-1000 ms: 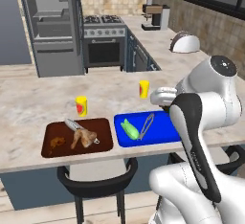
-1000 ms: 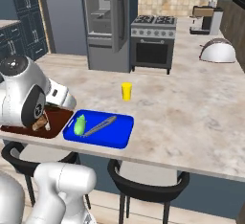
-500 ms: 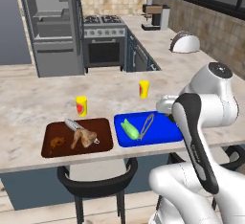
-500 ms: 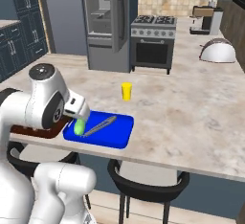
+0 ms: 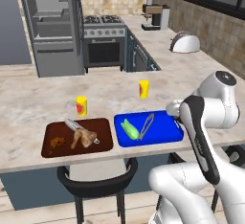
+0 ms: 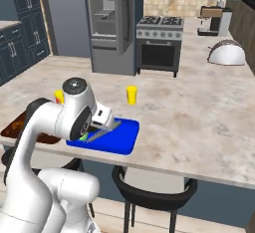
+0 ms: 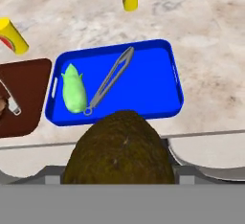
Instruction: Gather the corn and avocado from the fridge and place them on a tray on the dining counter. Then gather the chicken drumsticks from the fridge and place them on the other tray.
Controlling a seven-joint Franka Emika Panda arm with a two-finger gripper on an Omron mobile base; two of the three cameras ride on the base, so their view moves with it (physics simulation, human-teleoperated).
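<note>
A dark green-brown avocado (image 7: 119, 149) sits between the fingers of my gripper (image 7: 119, 173), which is shut on it, and hides the fingertips. Beyond it lies the blue tray (image 7: 153, 89) with a pale green corn (image 7: 74, 91) at one end and metal tongs (image 7: 110, 82) in the middle. From the left base view my gripper (image 5: 173, 109) hangs over the right end of the blue tray (image 5: 165, 129), apart from the corn (image 5: 129, 128). Chicken drumsticks (image 5: 82, 138) lie on the brown tray (image 5: 52, 134) to the left.
Two yellow cups (image 5: 82, 106) (image 5: 144, 89) stand on the counter behind the trays. A dark stool (image 5: 95, 175) is tucked under the counter's near edge. The open fridge (image 5: 52, 27) and stove (image 5: 103, 41) are far behind. A metal utensil (image 5: 73, 124) lies on the brown tray.
My arm has swung to the right, from above the brown tray to over the blue tray, and a little lower. The avocado stays in the grip. Trays and cups have not moved.
</note>
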